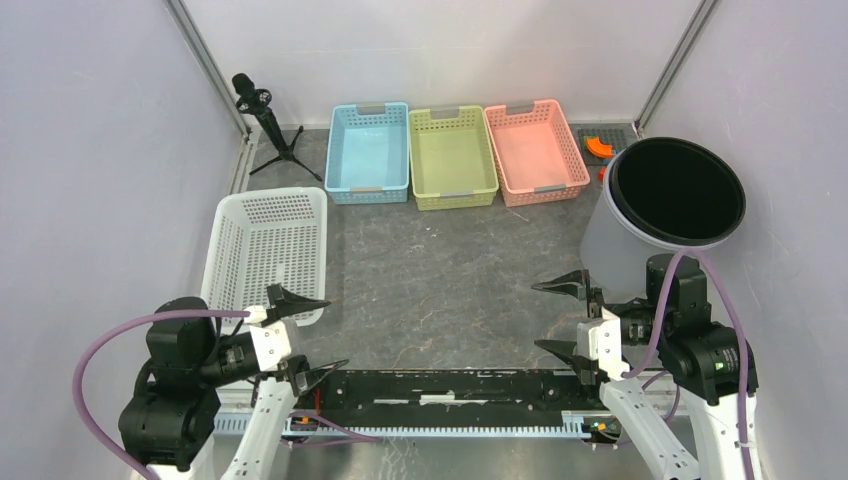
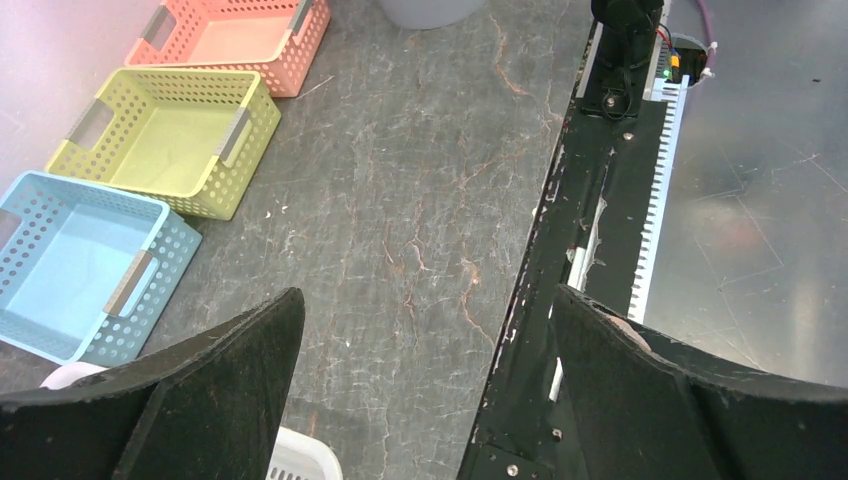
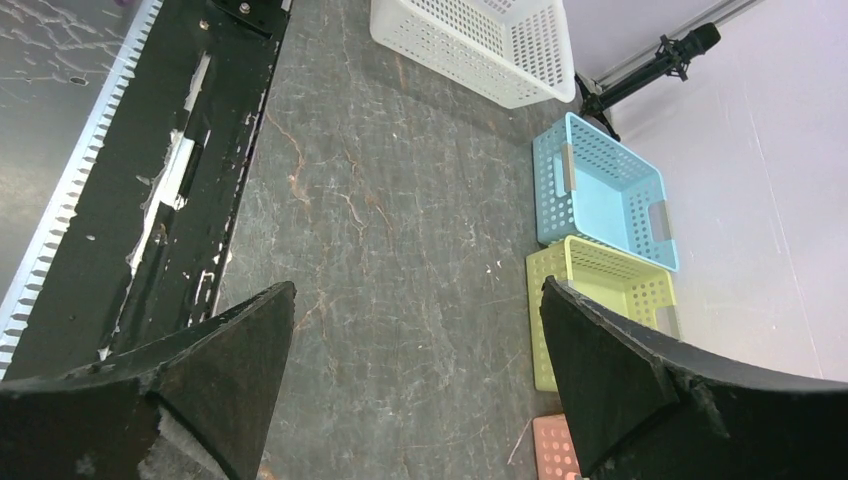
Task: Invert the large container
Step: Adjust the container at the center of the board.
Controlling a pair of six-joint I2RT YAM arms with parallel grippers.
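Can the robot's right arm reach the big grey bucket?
Probably yes. The big round grey bucket with a black inside stands close to the right gripper, nothing between them. Its jaws are open and empty but point away, so the arm must turn.

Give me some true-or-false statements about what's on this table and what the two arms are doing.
1. The grey bucket stands with its opening facing up. True.
2. The right gripper is clamped on the bucket. False: it is open and holds nothing.
3. The blue basket, green basket and pink basket sit in a row at the back. True.
4. The white basket lies on the right side. False: it lies on the left, by the open left gripper.
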